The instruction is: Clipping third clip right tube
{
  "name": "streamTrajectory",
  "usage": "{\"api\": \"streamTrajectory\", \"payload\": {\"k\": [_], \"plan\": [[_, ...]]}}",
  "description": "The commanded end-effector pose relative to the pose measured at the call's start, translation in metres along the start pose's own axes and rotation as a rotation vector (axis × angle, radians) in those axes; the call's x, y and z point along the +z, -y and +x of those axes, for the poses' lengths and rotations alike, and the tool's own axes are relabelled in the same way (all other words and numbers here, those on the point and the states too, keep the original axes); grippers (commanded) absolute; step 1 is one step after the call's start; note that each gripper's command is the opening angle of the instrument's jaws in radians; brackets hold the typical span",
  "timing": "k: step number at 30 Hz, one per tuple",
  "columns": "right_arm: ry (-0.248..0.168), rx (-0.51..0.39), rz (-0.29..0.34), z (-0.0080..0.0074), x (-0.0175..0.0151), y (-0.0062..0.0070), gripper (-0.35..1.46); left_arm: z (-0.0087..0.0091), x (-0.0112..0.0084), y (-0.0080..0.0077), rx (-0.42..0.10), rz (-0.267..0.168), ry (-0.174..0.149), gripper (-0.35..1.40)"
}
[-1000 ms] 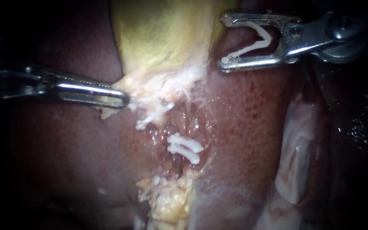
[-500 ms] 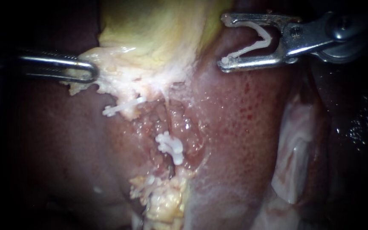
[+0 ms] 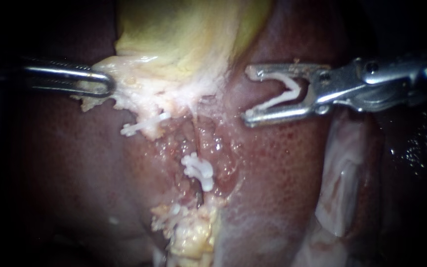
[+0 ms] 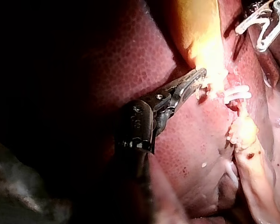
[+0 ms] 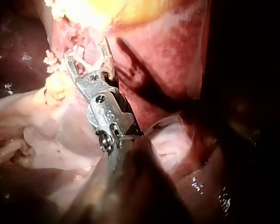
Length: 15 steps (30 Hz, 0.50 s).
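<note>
My left instrument point(image 3: 106, 83) comes in from the left, its jaws shut on the pale lower edge of the yellow gallbladder point(image 3: 184, 34). My right instrument point(image 3: 247, 95) hangs over the liver to the right of the raw bed, jaws wide apart, carrying an open white clip point(image 3: 285, 94). Two white clips point(image 3: 197, 170) sit close together on a tube in the bed, well below and left of the right jaws. Another white clip point(image 3: 142, 124) lies under the held tissue. In the left wrist view the left instrument point(image 4: 199, 76) grips pale tissue beside the clips point(image 4: 236, 93). The right instrument point(image 5: 86, 53) points at the raw tissue.
Dark red liver point(image 3: 282, 168) surrounds the bed. A yellow fatty lump point(image 3: 189, 232) lies below the two clips. Pale folded tissue point(image 3: 344, 178) stands along the right, under the right instrument's shaft.
The left instrument first pulled the gallbladder edge up and to the left, then held still. In the last half second the right instrument dropped lower and moved left, nearer the bed.
</note>
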Motion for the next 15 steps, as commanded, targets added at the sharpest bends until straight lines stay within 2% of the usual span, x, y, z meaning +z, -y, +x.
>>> {"api": "streamTrajectory", "payload": {"k": [1,7,12,15], "plan": [[-0.001,0.025,0.012,-0.0005,0.0005,0.0002,0.46,0.0000,0.0000,0.0000,0.000,0.000,0.000,-0.35],[-0.005,0.147,0.068,-0.0032,0.0038,0.0006,0.46,0.0000,0.0000,0.0000,0.000,0.000,0.000,-0.35],[-0.033,0.223,0.095,-0.0043,0.0061,-0.0001,0.45,0.0000,0.0000,0.0000,0.000,0.000,0.000,-0.35],[-0.030,0.261,0.093,-0.0047,0.0074,-0.0008,0.45,0.0000,0.0000,0.0000,0.000,0.000,0.000,-0.35]]}}
